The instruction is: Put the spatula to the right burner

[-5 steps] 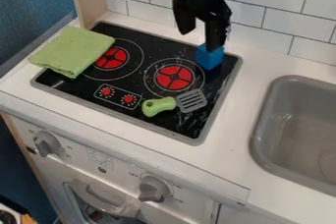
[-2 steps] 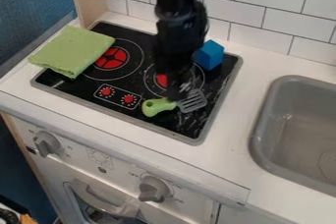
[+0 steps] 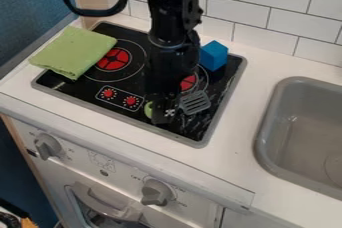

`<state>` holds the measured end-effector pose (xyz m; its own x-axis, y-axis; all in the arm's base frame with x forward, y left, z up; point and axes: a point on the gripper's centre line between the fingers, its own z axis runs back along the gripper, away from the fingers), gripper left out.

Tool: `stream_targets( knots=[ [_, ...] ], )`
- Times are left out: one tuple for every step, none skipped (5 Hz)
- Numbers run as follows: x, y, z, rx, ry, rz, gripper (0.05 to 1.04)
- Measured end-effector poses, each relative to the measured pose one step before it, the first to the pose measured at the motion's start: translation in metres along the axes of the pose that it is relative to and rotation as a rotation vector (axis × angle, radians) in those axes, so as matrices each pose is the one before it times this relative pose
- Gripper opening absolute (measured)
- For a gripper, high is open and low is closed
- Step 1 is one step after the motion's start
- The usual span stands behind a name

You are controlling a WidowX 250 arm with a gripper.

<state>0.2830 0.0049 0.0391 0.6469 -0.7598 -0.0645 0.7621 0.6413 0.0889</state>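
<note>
Spatula [image 3: 195, 102] lies at the near edge of the right burner [image 3: 189, 82], its handle [image 3: 148, 109] by the gripper [image 3: 162, 116], apparently placed there to grasp it; whether apart or clamped cannot be told.

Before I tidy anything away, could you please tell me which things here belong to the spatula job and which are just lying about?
For the job:
- spatula, in front of the right burner
- right burner, partly behind the arm
- claw, at the spatula's green handle

Just lying about:
- blue block
- green cloth
</note>
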Motion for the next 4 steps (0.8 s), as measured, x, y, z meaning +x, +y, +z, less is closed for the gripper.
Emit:
stream_targets(
  knots=[
    [0.00166, -0.00143, -0.01099, -0.0336, 0.0109, -0.0088, 0.945],
    [0.00462, 0.00203, -0.00038, 0.0033, -0.0202, 0.0008, 0.662],
    [0.00468, -0.00267, 0.00065, -0.0212, -0.0297, -0.0011, 0.394],
    [0.00127, -0.00372, 0.00219, -0.0225, 0.0097, 0.0359, 0.375]
  ],
)
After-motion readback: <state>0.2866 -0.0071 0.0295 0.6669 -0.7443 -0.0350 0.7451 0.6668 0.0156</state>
